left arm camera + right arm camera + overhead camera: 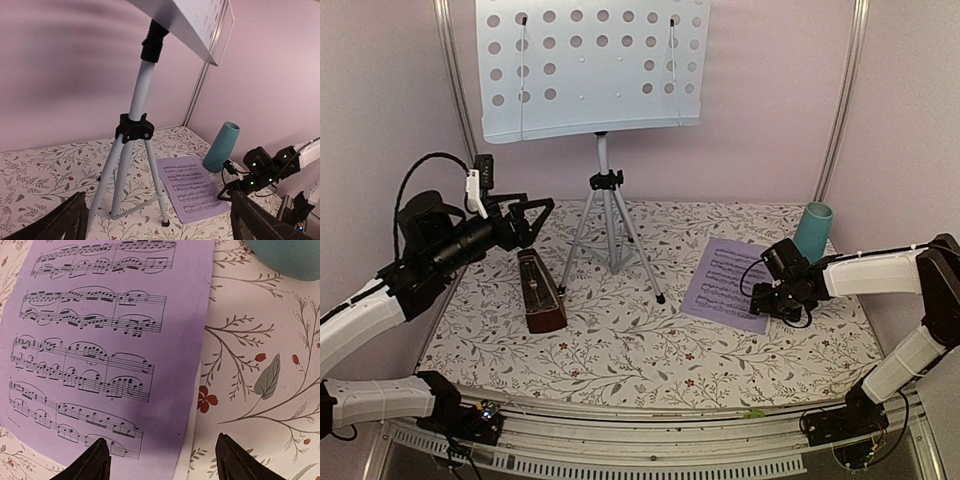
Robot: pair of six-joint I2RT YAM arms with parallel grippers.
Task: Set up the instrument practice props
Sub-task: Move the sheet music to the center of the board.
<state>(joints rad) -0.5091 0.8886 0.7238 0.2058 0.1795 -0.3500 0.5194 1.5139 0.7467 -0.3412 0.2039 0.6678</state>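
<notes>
No title or brand legible, only printed staves on the lilac sheet-music page, flat on the floral tablecloth right of the music stand (desk's top edge cut off). Metronome lying on its back left of its legs, face unreadable. Right gripper spread empty over the page's edge; left gripper splayed, grasping nothing
</notes>
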